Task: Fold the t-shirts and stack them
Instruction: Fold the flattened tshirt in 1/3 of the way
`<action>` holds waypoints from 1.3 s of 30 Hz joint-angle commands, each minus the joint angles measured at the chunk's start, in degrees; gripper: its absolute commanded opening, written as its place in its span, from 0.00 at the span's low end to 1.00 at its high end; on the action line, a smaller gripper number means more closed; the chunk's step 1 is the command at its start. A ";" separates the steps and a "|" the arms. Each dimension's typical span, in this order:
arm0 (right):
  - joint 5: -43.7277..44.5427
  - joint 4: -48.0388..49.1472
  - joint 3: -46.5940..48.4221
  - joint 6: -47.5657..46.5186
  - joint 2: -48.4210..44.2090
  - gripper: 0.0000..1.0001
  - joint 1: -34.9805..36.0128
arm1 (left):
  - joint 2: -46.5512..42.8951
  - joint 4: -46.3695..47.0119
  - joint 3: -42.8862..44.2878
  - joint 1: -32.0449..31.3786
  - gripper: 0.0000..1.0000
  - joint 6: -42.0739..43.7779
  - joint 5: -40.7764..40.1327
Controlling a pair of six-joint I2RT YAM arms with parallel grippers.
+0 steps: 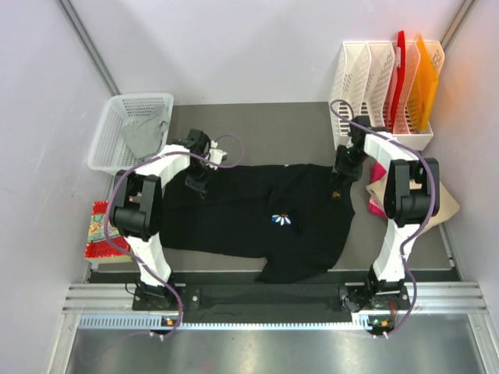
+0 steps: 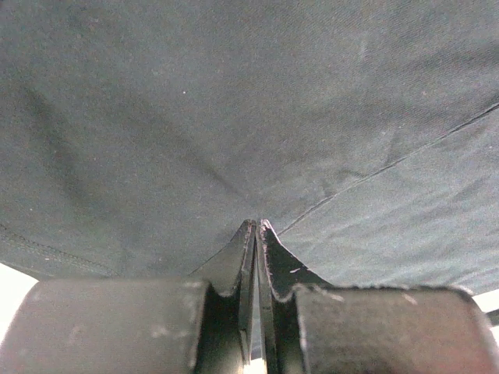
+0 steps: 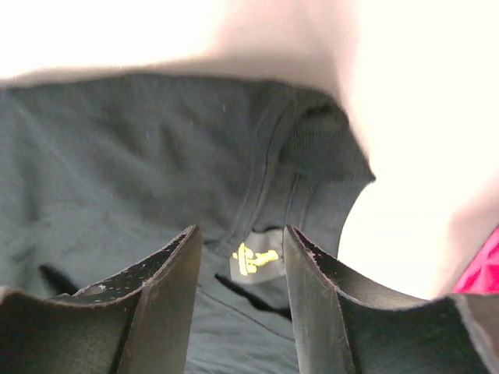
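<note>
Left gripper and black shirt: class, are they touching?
Touching. The left wrist view shows the left gripper shut, with the black shirt lying flat beneath its fingertips.

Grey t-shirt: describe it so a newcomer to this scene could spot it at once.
Look to the far-left corner of the table, where a white mesh basket stands. The grey t-shirt lies crumpled inside, toward its right wall. Unlike the black t-shirt spread across the table's middle, it is the only shirt in a container.
</note>
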 commanded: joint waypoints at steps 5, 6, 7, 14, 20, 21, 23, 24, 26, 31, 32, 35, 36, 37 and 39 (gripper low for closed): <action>1.27 1.67 6.10 -0.92 3.61 0.46 -0.92 | -0.17 1.34 2.48 0.14 0.07 0.81 -0.30; 1.18 1.68 6.45 -1.01 3.88 0.45 -0.92 | -0.08 1.25 2.75 0.23 0.07 0.81 -0.21; 1.18 1.85 6.54 -0.92 4.57 0.45 -1.00 | 0.09 1.16 3.18 0.23 0.07 0.81 -0.21; 0.83 2.56 4.87 -0.75 5.02 0.33 -0.92 | 0.09 0.98 3.80 0.49 0.07 0.98 -0.56; 1.09 2.12 5.13 -0.75 4.67 0.21 -1.00 | 0.36 2.38 2.22 0.58 0.08 1.68 -2.31; 1.18 2.12 5.22 -0.83 4.67 0.21 -0.92 | 0.45 2.82 1.18 0.66 0.08 1.95 -2.84; 1.53 1.68 5.57 -0.83 4.58 0.20 -0.92 | 0.62 4.75 -0.06 0.93 0.07 2.30 -4.25; 1.62 1.59 5.74 -0.92 4.67 0.19 -1.00 | 1.06 5.28 -0.93 1.45 0.07 2.56 -4.60; 2.15 1.24 6.01 -1.10 4.76 0.17 -1.09 | 1.76 5.90 -1.29 2.24 0.07 2.39 -4.35; 4.34 0.01 6.97 -1.80 5.11 0.11 -1.79 | 3.79 4.76 -0.59 5.41 0.08 2.30 -1.88; 4.61 -0.43 7.41 -1.97 5.37 0.11 -1.79 | 3.87 5.11 -1.03 5.85 0.08 2.39 -2.23; 5.49 -1.04 8.20 -2.33 5.90 0.08 -2.41 | 4.14 6.08 -1.82 6.73 0.08 2.65 -2.76; 5.75 -1.14 8.47 -2.33 6.07 0.08 -2.58 | 4.23 6.17 -1.91 6.99 0.07 2.74 -2.76; 5.93 -1.22 8.56 -2.68 6.34 0.07 -2.85 | 4.31 6.26 -2.00 7.17 0.07 2.83 -2.67; 6.54 -1.40 9.00 -2.77 6.69 0.06 -3.02 | 4.67 6.52 -2.61 7.52 0.07 2.92 -2.67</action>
